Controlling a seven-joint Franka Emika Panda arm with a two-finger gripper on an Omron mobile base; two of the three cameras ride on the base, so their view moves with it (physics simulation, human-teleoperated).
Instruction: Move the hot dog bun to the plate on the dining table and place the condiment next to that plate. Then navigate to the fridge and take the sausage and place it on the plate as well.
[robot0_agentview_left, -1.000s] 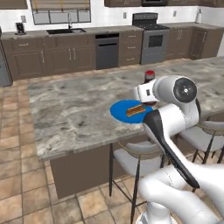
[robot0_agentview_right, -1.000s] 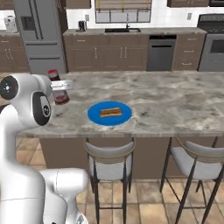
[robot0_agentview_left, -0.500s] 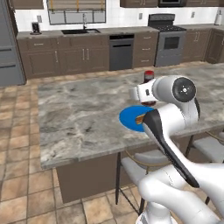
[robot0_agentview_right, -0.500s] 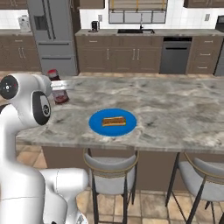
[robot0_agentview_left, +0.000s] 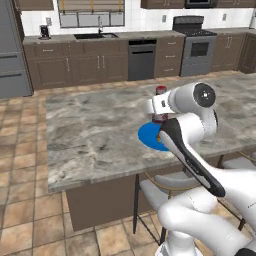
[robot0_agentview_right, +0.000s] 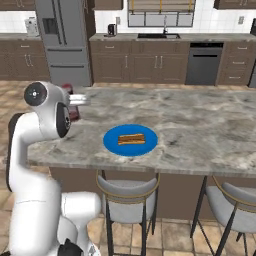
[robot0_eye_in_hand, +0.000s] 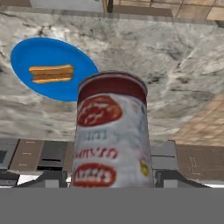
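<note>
- Left base view: condiment (robot0_agentview_left: 160, 104) carried upright at the end of the arm, red cap on top, above the far rim of the plate (robot0_agentview_left: 150, 136) on the dining table (robot0_agentview_left: 95, 135). Claw largely masked by the white wrist; grip not readable from this side. Fridge (robot0_agentview_left: 10, 50) at the left edge, doors shut.
- Right base view: hot dog bun (robot0_agentview_right: 131, 139) flat at the centre of the plate (robot0_agentview_right: 114, 143), long axis running left to right across the picture, dark stripe along it. Condiment (robot0_agentview_right: 73, 111) mostly hidden behind the arm, off the plate's left side. Fridge (robot0_agentview_right: 62, 40) beyond the table's far corner.
- Hand view: claw (robot0_eye_in_hand: 112, 179) set wide, closed on the condiment (robot0_eye_in_hand: 111, 135), one fingertip at each side of its middle. Bottle's long axis crosswise to the claw, far end toward the table. Plate (robot0_eye_in_hand: 52, 54) and bun (robot0_eye_in_hand: 51, 73) up and left of the bottle, bun lengthwise across the plate.
- Judgement on the step in hand: lower over bare marble just beside the plate, not over its rim; keep the bottle vertical; release only once the base sits flat, since a tall narrow bottle tips easily.
</note>
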